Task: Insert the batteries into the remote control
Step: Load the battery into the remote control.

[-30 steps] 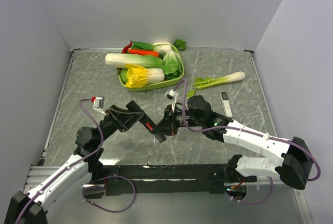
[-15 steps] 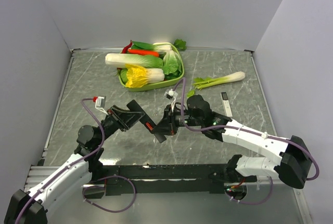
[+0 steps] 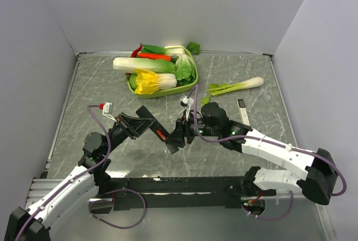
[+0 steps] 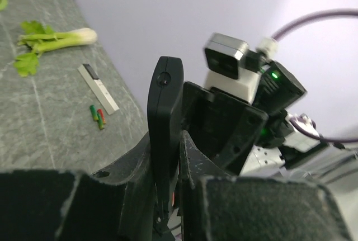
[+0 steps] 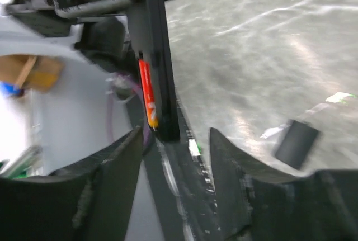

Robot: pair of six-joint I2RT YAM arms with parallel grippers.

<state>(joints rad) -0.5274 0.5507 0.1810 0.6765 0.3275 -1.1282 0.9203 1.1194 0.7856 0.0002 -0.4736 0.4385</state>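
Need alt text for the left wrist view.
Left gripper clamps the black remote control, which rises mid-frame, with the right gripper close behind. On the table beyond: green and red batteries beside a slim white device, and a celery stalk.

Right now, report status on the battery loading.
Left pincer shut on remote control. Right pincer open near its end. Orange battery sits in it. Spare batteries on table.

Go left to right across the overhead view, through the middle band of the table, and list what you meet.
left gripper → red battery seated in the remote control → right gripper → slim white device. The vegetable basket and the celery lie farther back, so they are left out.
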